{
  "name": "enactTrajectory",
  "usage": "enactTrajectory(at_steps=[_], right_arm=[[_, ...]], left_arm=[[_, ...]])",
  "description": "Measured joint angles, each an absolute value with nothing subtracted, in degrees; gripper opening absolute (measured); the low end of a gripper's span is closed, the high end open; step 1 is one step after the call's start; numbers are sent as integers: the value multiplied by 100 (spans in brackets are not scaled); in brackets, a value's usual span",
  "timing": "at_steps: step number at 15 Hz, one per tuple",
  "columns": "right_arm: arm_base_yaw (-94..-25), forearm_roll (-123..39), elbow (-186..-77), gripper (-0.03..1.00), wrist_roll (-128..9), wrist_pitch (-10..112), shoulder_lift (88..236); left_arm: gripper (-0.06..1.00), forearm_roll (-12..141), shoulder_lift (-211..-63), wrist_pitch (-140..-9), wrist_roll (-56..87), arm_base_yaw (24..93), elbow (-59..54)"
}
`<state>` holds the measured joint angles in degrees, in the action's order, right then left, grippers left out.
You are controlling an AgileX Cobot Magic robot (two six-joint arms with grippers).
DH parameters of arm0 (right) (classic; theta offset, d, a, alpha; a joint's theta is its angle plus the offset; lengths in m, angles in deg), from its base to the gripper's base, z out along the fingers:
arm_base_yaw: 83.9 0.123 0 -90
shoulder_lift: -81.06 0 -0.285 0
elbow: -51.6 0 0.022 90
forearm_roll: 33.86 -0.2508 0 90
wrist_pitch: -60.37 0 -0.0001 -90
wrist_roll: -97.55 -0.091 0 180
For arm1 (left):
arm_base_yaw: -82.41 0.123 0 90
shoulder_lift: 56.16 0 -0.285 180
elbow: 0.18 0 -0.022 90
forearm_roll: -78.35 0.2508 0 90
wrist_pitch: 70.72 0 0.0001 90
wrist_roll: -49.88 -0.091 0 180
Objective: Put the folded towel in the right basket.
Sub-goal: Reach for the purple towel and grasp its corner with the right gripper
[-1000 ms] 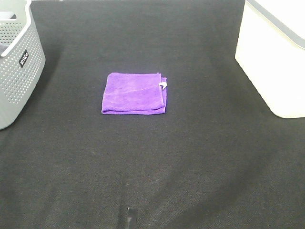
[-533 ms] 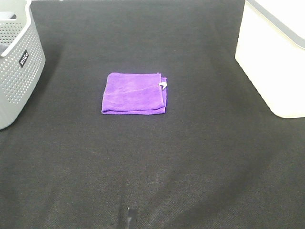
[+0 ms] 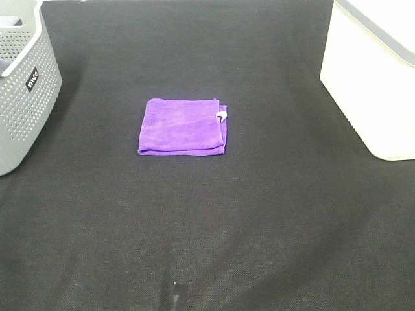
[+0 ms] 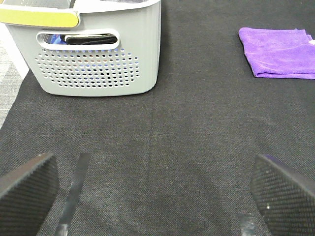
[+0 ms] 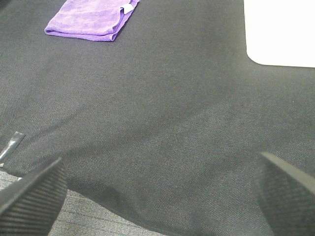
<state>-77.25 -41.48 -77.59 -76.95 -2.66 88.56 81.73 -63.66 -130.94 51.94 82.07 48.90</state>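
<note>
Over the last second nothing in the high view has shifted. The purple folded towel (image 3: 183, 126) lies flat on the black cloth (image 3: 259, 214), just above and left of centre, well apart from the white basket (image 3: 369, 78) at upper right and the grey perforated basket (image 3: 23, 84) at upper left. The left gripper (image 4: 156, 191) and right gripper (image 5: 157, 196) both gape wide, holding nothing, neither near the towel. The task looks not yet begun.

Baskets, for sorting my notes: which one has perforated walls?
The grey basket on the left, dotted with holes; the white basket on the right has solid walls.
</note>
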Motion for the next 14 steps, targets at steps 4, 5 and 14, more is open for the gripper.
enactTrajectory(at_steps=[4, 5, 14], right_arm=[[-7725, -4051, -8630, 98, -8153, -317, 10443], [-7725, -4056, -9192, 98, -8245, -443, 11262], [-7599, -5449, -13586, 96, -8308, -776, 17198]], left_arm=[[99, 8173, -6366, -13094, 5194, 8207, 4890], [99, 8173, -6366, -13094, 5194, 8207, 4890], [99, 8173, -6366, -13094, 5194, 8207, 4890]])
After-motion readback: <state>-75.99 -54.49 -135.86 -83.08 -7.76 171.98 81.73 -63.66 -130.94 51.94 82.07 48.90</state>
